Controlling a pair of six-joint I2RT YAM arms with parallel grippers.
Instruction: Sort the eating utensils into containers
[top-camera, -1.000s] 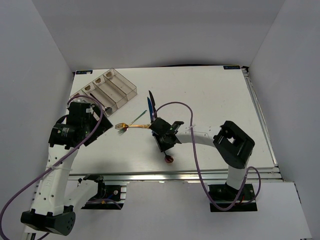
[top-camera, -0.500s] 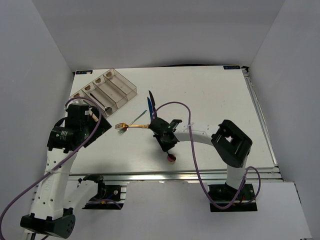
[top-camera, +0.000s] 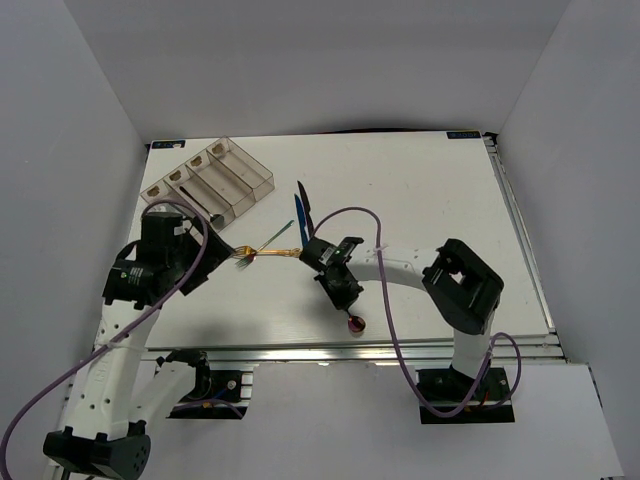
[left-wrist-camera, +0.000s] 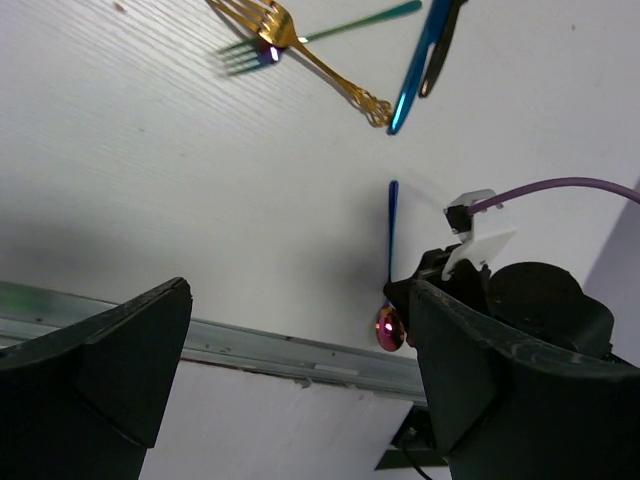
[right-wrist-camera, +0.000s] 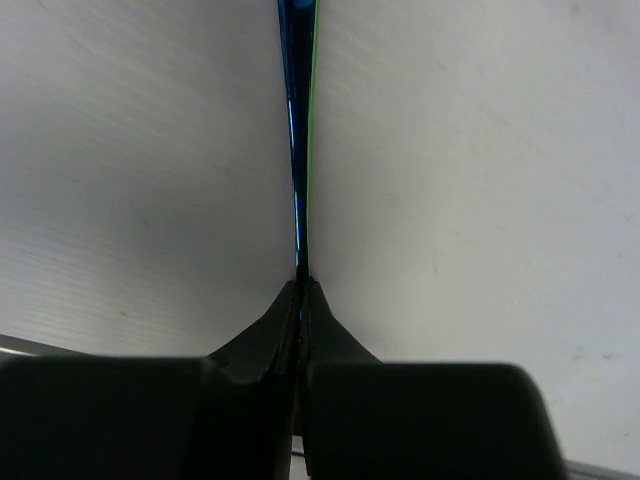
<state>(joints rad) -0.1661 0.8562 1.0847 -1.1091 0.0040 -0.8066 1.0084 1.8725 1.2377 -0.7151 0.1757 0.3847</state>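
My right gripper (top-camera: 340, 285) is shut on the blue-green handle of an iridescent spoon (right-wrist-camera: 298, 150). The spoon's reddish bowl (top-camera: 357, 322) hangs near the table's front edge and also shows in the left wrist view (left-wrist-camera: 388, 328). My left gripper (top-camera: 175, 258) is open and empty, and its wide-apart fingers (left-wrist-camera: 100, 370) hover left of the gold fork (top-camera: 265, 252). A green-handled utensil (top-camera: 276, 238) lies under the fork. A blue knife (top-camera: 299, 213) and a black knife (top-camera: 304, 194) lie side by side behind the right gripper. The clear organiser tray (top-camera: 243, 160) stands at the back left with a black spoon (top-camera: 208, 209) in one compartment.
The table's metal front rail (left-wrist-camera: 280, 345) runs just below the held spoon. White enclosure walls stand close on the left, back and right. A purple cable (top-camera: 350, 210) loops over the right arm.
My right gripper has swung the iridescent spoon to the right, its bowl closer to the front edge. My left arm has moved away from the tray's near end towards the fork.
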